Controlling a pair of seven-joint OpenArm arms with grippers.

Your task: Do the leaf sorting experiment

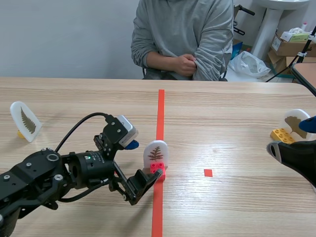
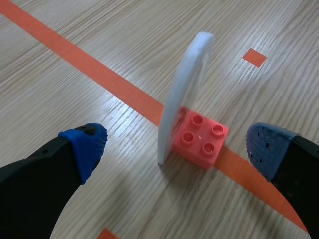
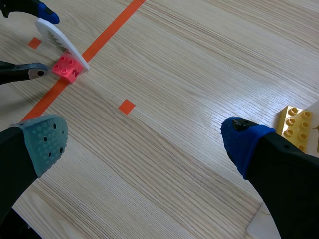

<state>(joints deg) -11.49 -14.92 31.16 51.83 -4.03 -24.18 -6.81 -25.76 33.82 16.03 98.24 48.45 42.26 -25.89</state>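
The leaf card (image 1: 155, 154) stands upright in a red brick (image 1: 157, 169) on the orange tape line (image 1: 160, 113), about midway between the desk's (image 1: 237, 207) left and right edges and nearer its near edge than its far one. The left gripper (image 2: 175, 147) straddles it with its fingers spread wide; one blue pad sits behind the card's back and the other past the brick's far side, and neither touches.

The card looks like a thin, stiff plastic plate, and the brick like hard studded plastic; both are probably light and smooth, so a pinch high on the plate could tip it or slip off. Closing low, across the brick and the foot of the plate together, looks the safer hold.

The right gripper (image 3: 145, 142) hangs with its fingers apart near the desk's right edge, just beside a yellow brick (image 1: 281, 134) that carries a second card (image 1: 295, 122). A third card (image 1: 25, 121) stands near the left edge; a person (image 1: 182, 34) sits at the far edge.

The scene and right wrist views show the brown fern-like print, while the left wrist view meets the plate edge-on. That wrist view in turn shows the four studs and the clear gaps on either side of the card. The right wrist view shows the card and brick from its own side, with the left arm's fingertips on either side of them.
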